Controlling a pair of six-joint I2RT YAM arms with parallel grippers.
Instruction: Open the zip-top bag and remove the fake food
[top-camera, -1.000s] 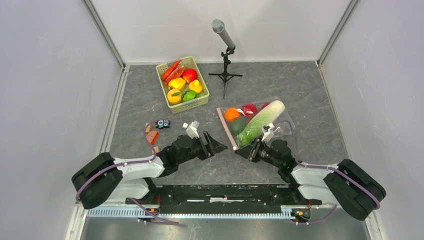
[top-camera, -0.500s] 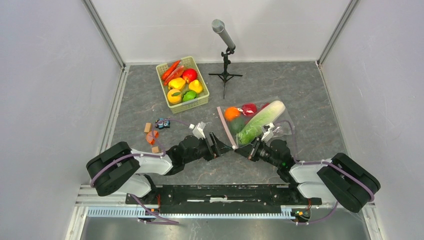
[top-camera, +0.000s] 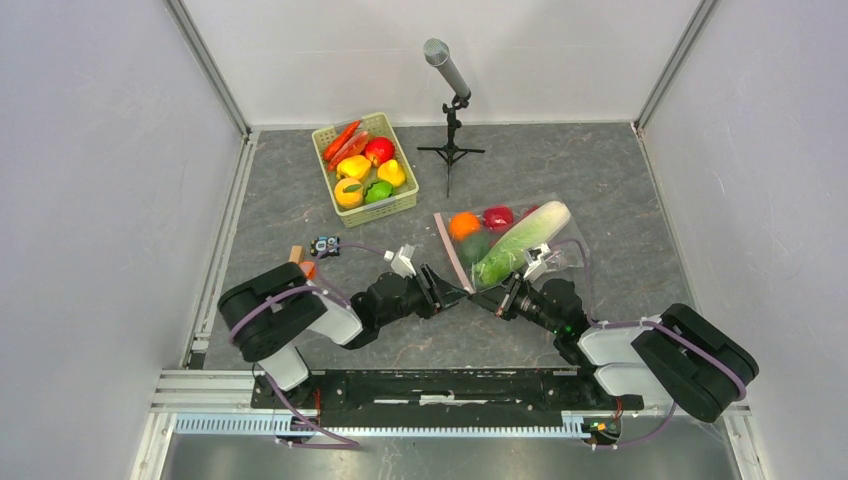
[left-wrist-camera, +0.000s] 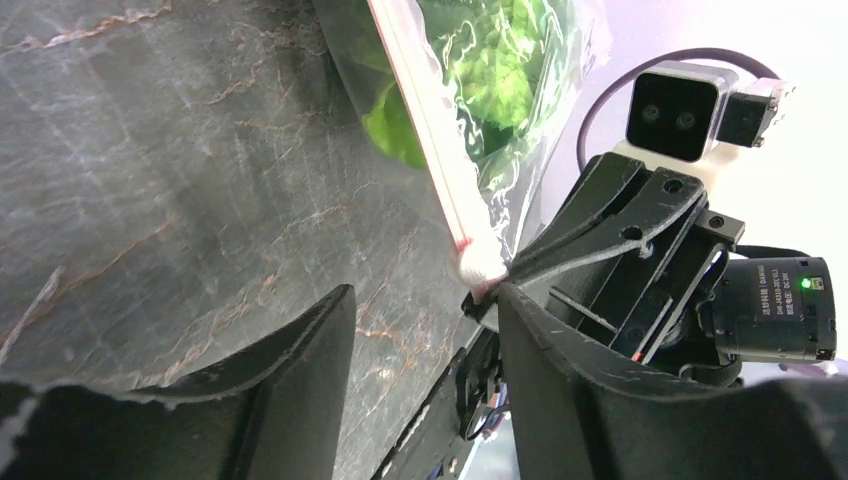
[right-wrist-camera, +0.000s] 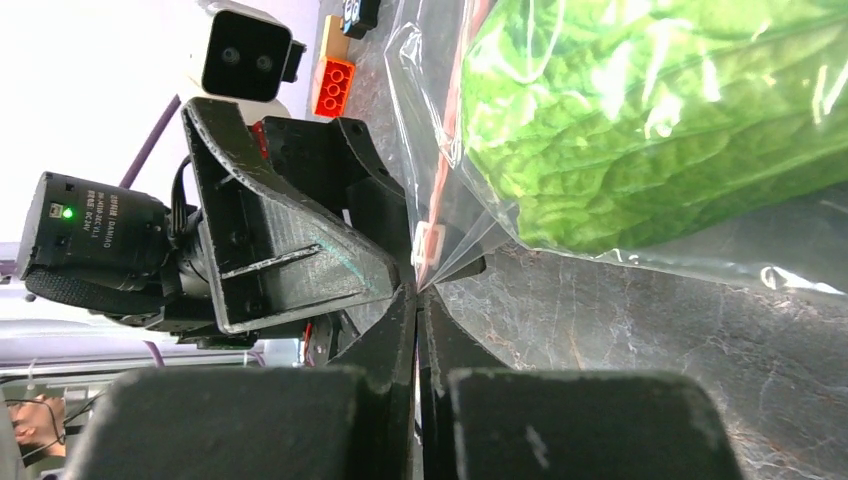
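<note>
Firstly, zip-top bag (top-camera: 492, 235): clear, lying flat on the grey table (top-camera: 600, 180) at about 3 o'clock from centre, with the pink zip strip (top-camera: 452, 255) along its 9 o'clock edge. Contents, fake food (top-camera: 482, 240): orange (top-camera: 463, 226), dark green fruit (top-camera: 474, 251), red piece (top-camera: 498, 217), cabbage (top-camera: 522, 242). Right gripper (right-wrist-camera: 418, 292): fingers pressed together on a pulled-up fold at the bag's near corner, plain only in the right wrist view. Left gripper (left-wrist-camera: 425, 300): jaws wide apart, holding nothing, the strip's white end just beside one fingertip. The overhead view does not resolve either grip. Overhead only: green basket (top-camera: 405, 203) of produce at 11 o'clock, microphone stand (top-camera: 451, 110) at 12 o'clock. Orange brick (right-wrist-camera: 333, 88): behind the left gripper in the right wrist view.
</note>
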